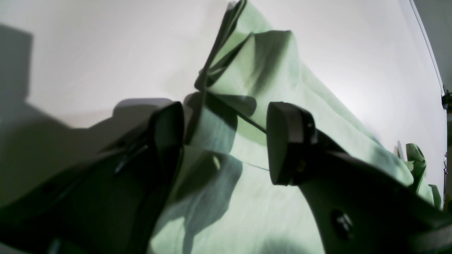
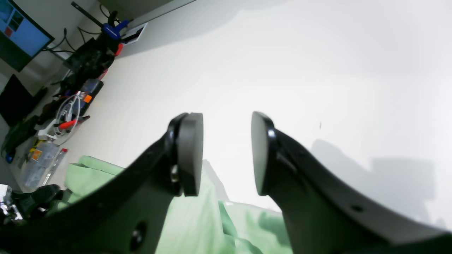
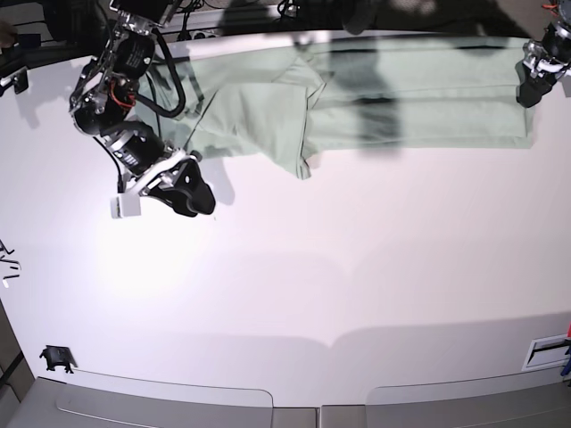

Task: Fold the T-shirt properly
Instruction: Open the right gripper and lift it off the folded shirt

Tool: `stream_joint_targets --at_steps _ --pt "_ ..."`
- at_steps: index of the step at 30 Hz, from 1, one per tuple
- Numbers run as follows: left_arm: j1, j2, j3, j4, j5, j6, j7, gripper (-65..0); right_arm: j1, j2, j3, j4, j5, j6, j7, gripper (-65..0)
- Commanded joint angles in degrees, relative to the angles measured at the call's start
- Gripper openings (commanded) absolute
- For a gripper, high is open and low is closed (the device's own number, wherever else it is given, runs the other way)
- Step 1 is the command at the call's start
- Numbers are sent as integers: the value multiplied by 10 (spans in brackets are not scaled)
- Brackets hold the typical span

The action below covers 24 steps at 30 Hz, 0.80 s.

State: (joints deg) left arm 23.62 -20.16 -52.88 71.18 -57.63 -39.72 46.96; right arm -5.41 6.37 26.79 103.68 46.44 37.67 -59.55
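T-shirt: pale mint-green, lying spread along the far edge of the white desk, reaching from near the far left corner to the far right corner. One flap is lying folded over the body left of centre, coming to a point toward the middle of the desk. In the left wrist view the cloth is running away in a creased, ridged strip; in the right wrist view only a rumpled part is showing beneath the fingers.

Right gripper: hanging over bare desk just off the shirt's near left edge, not touching the cloth. In its own wrist view the jaws are standing apart with nothing between them.

Left gripper: sitting at the far right corner, over the shirt's end. In its wrist view the jaws are standing wide apart above the fabric, gripping nothing.

Clutter of cables and tools: lying beyond the desk's edge, in the right wrist view.
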Motion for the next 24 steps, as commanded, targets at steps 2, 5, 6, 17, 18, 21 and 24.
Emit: stream_joint_targets --at_steps 2,5,6,17,18,21,24 --pt "1 -10 -2 4 -1 -3 6 -323 8 4 2 10 15 2 17 -440" --pt "-1 -10 0 4 1 -3 6 -331 8 4 2 10 15 2 17 -441" --pt "-2 -10 4 4 1 -3 5 -331 8 4 2 10 15 2 17 -441" --pt "-1 -10 80 4 7 -3 -29 -431 8 4 2 10 15 3 17 -441" --pt "-1 -10 79 4 7 -3 -29 -470 8 4 2 10 15 3 17 -441" --pt "-1 -10 79 4 5 -3 -30 -590 8 4 2 10 15 2 17 -440" --pt "-1 -10 79 4 5 -3 -47 -650 8 4 2 10 10 2 17 -440"
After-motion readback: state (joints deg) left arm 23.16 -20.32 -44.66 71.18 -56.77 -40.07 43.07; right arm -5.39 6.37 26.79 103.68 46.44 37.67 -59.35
